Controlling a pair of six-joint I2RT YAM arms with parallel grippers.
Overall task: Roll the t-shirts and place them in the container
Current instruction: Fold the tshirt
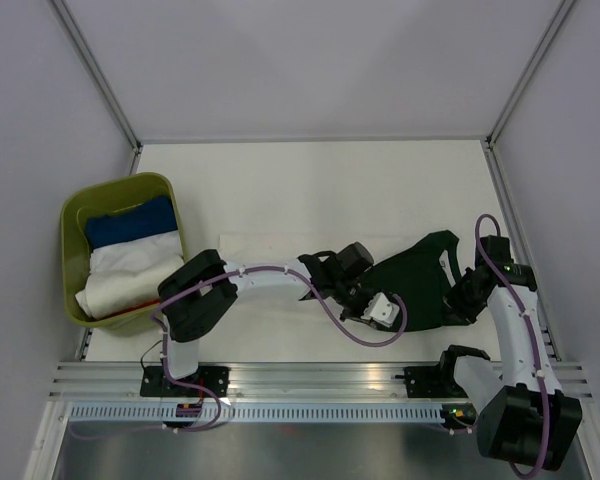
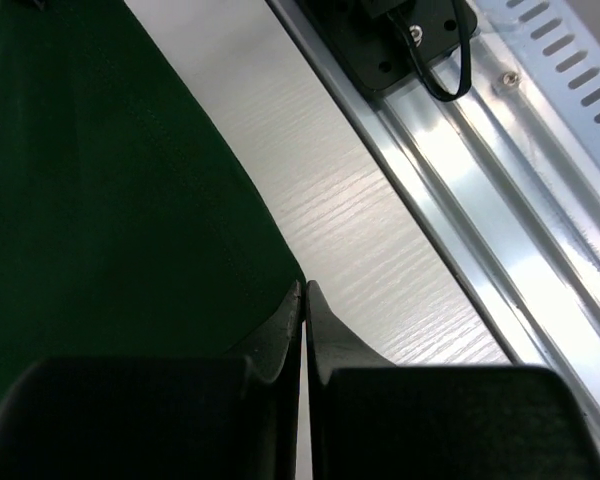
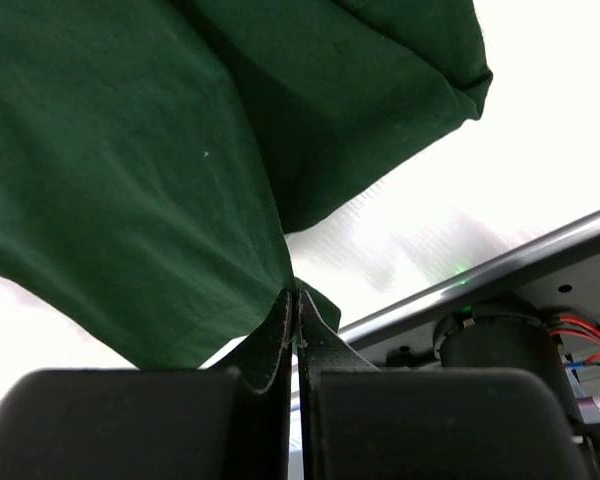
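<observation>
— Left gripper: fingers pressed together, pinching the near edge of the dark green t-shirt. Right gripper is likewise closed tight on a corner of it.
— Any writing on it?
— None I can read; both wrist views show plain green cloth.
— What does the top camera add?
— The shirt lies crumpled on the white table, right of centre, between the two arms. At the left edge stands an olive-green bin, with a blue bundle at the back and a white bundle in front of it.
— And the wrists?
— The right one shows cloth fanning out from its fingertips, with a folded lump beyond. The left one shows wood-grain tabletop and the aluminium rail beside it. Pale walls enclose the table.
</observation>
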